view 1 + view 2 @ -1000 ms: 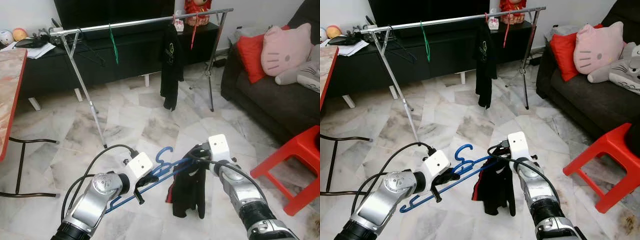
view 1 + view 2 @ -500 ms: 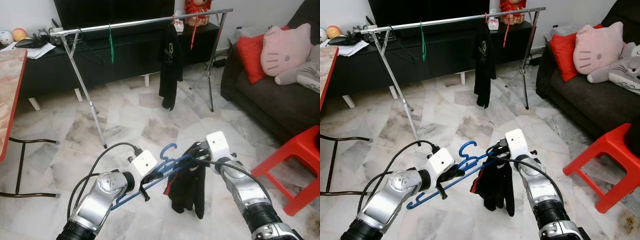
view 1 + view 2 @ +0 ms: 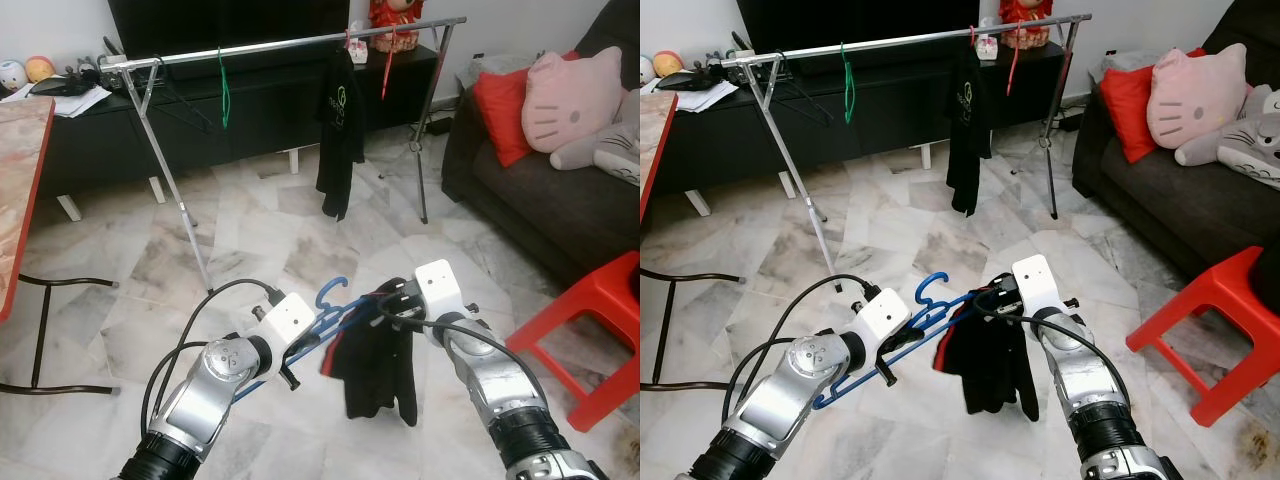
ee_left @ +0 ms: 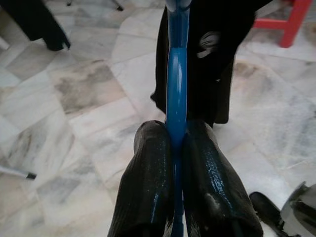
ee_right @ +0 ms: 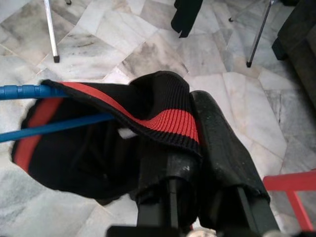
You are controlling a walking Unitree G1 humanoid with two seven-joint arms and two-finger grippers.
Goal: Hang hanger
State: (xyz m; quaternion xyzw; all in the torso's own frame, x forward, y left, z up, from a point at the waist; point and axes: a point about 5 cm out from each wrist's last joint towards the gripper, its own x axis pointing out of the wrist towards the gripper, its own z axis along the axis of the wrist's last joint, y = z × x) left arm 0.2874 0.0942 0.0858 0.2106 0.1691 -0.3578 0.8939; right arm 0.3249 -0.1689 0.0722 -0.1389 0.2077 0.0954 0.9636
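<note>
My left gripper (image 4: 175,129) is shut on the bar of a blue hanger (image 4: 177,74), low over the floor. The hanger's hook (image 3: 335,290) points up between my two arms. A black garment (image 3: 375,360) with a red-striped collar (image 5: 168,123) drapes over the hanger's right end. My right gripper (image 5: 185,123) is shut on that collar, and the hanger's blue arm runs inside the neck opening. Behind stands the metal clothes rack (image 3: 290,42), carrying a green hanger (image 3: 224,85), a black shirt (image 3: 338,130) and a red hanger (image 3: 385,70).
A dark sofa (image 3: 540,200) with a red cushion and a pink cat plush is on the right. A red stool (image 3: 590,320) stands near my right arm. A table (image 3: 20,170) is on the left and a black TV console (image 3: 250,110) behind the rack.
The left gripper has moved a little right with the hanger. The garment now hangs wider and slightly higher on the hanger's end.
</note>
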